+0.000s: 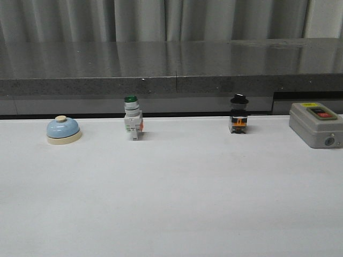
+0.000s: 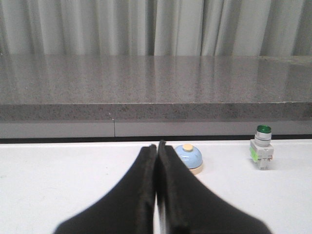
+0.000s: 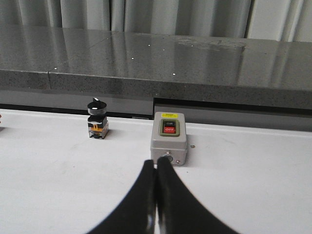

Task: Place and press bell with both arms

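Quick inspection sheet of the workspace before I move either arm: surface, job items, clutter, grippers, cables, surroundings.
Surface: white table, flat.
Job's things: bell upright at far left, untouched.
Clutter: green-capped switch, black-capped switch, grey on/off box, all in the back row, apart from each other.
Grippers: left gripper shut, empty, short of the bell; right gripper shut, empty, facing the box.
Cables: nothing seen.
Surroundings: grey stone ledge, pale curtain behind.

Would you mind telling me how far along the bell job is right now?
Nothing looks done yet: the bell sits untouched at the table's far left. Nothing is in hand; the left gripper and right gripper are both shut and empty. Placing and pressing remain.
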Action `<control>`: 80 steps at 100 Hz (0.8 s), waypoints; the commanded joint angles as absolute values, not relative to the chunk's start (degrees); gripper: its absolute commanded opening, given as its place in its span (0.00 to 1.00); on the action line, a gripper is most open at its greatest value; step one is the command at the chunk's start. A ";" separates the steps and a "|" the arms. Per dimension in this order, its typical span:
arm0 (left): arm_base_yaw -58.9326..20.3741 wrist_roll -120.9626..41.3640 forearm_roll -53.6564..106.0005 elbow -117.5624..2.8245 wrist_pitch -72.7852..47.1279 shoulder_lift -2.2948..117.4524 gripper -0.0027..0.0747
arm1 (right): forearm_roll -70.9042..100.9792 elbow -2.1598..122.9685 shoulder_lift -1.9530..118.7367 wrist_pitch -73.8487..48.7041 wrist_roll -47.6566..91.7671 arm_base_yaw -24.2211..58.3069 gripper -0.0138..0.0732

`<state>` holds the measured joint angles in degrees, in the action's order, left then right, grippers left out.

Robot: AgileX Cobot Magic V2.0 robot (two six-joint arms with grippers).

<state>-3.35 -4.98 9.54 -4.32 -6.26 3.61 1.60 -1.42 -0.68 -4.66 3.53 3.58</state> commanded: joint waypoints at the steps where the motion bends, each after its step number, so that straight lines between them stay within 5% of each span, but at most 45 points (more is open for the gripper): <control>1: -3.67 -4.42 11.69 -9.77 -3.14 8.17 0.01 | 1.33 -0.66 -1.69 0.31 3.69 3.39 0.09; 47: -3.67 -4.42 16.29 -35.73 -21.63 38.37 0.01 | 1.33 -0.66 -1.69 0.31 3.69 3.39 0.09; 80: -3.67 -4.42 16.29 -43.93 -28.14 52.68 0.01 | 1.33 -0.66 -1.69 0.31 3.69 3.39 0.09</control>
